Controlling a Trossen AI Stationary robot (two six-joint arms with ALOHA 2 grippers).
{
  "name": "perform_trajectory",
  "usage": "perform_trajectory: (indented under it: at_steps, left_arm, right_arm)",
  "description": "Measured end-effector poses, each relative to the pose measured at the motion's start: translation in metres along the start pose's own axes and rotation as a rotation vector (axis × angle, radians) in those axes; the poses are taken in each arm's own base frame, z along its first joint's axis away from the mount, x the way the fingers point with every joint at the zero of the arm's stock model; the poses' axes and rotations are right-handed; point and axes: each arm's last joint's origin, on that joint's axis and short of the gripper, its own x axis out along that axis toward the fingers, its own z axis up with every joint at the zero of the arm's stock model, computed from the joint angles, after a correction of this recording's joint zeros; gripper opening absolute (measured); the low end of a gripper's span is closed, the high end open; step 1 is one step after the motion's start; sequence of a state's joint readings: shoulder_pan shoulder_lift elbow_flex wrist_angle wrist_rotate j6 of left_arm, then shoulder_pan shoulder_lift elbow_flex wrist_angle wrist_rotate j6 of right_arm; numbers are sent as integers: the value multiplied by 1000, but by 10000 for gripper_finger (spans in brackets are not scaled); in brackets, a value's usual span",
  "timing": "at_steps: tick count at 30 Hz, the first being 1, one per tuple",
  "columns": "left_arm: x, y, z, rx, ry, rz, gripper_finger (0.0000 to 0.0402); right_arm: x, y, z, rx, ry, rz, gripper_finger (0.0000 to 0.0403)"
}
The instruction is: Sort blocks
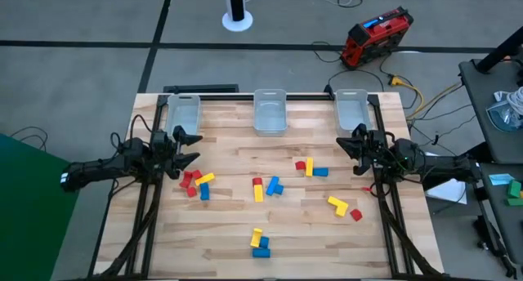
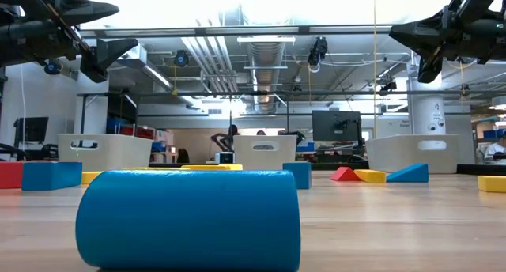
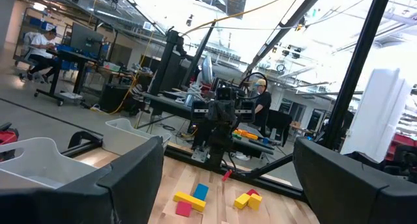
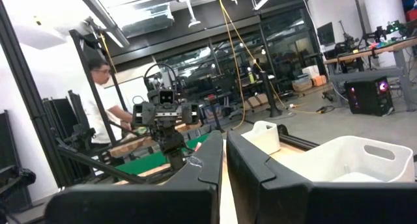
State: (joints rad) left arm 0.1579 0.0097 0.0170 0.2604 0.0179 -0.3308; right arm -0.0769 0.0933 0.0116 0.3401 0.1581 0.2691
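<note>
Blocks (image 1: 265, 185) lie scattered mid-desk, none in the bins (image 1: 270, 111) at the far edge. Left gripper (image 1: 189, 147) hovers w/ fingers apart, right gripper (image 1: 350, 144) pressed together; both seem parked, nothing held.

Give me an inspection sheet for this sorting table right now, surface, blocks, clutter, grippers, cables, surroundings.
Surface: wooden table, bare between the clusters.
Job's things: red, blue and yellow blocks scattered in five clusters; three bins along the far edge, no blocks seen inside.
Clutter: nothing seen.
Grippers: left gripper raised at the left edge, fingers open; right gripper raised at the right edge, fingers shut; both hold nothing.
Cables: loose cables on the floor.
Surroundings: red case on the floor.
</note>
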Motion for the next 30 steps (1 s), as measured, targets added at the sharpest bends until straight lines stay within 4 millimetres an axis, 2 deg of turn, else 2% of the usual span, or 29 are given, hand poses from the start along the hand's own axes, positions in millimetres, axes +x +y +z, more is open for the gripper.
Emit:
perform_trajectory:
  at_steps: [6, 10, 15, 17, 23, 30]
  left_arm:
    - [0, 0, 0, 0, 0, 0, 314]
    - [0, 0, 0, 0, 0, 0, 314]
    - [0, 0, 0, 0, -1, 0, 314]
    - [0, -1, 2, -36, -17, -6, 314]
    - [-1, -5, 16, -354, -163, -67, 314]
    - [-5, -9, 30, -384, -301, -132, 314]
  right_arm:
    - [0, 0, 1, 42, -11, 3, 13]
    - [-1, 3, 13, 257, -129, 47, 13]
    - [-1, 2, 20, 371, -207, -28, 13]
    - [0, 3, 29, 356, -230, -63, 13]
    - [13, 14, 65, 297, -228, -127, 13]
    - [38, 24, 101, 331, -59, -389, 13]
